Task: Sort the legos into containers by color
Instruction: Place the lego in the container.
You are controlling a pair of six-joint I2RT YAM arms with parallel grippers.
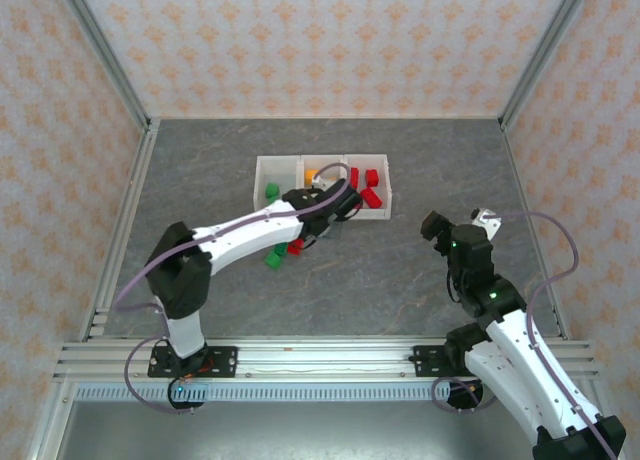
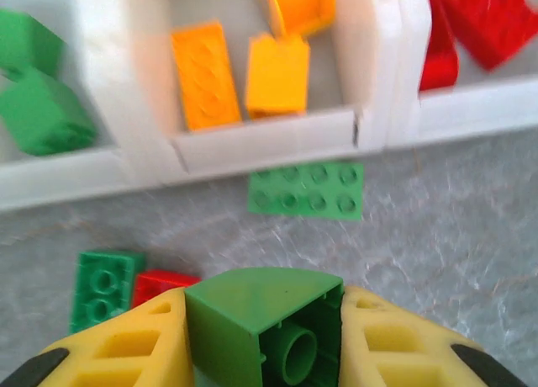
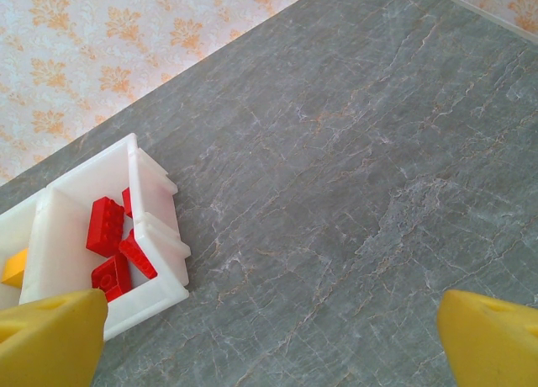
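Note:
My left gripper [image 2: 265, 341] is shut on a green lego [image 2: 244, 307] with a curved top, its hollow underside facing the camera, just in front of the containers [image 2: 269, 139]. The left container holds green legos [image 2: 42, 109], the middle one orange legos [image 2: 206, 76], the right one red legos [image 2: 479, 25]. Loose on the table lie a flat green plate [image 2: 307, 189], two green bricks [image 2: 102, 286] and a red brick [image 2: 164, 284]. From above, the left gripper [image 1: 328, 205] is at the containers' [image 1: 322, 159] front edge. My right gripper [image 3: 269, 345] is open over bare table, right of the red bin [image 3: 160, 244].
Grey stone-look table [image 1: 400, 270] with patterned walls on three sides and a metal rail [image 1: 300, 355] along the near edge. Loose green [image 1: 272, 261] and red [image 1: 296, 247] legos lie under the left arm. The right arm [image 1: 490, 300] stands well right of the bins.

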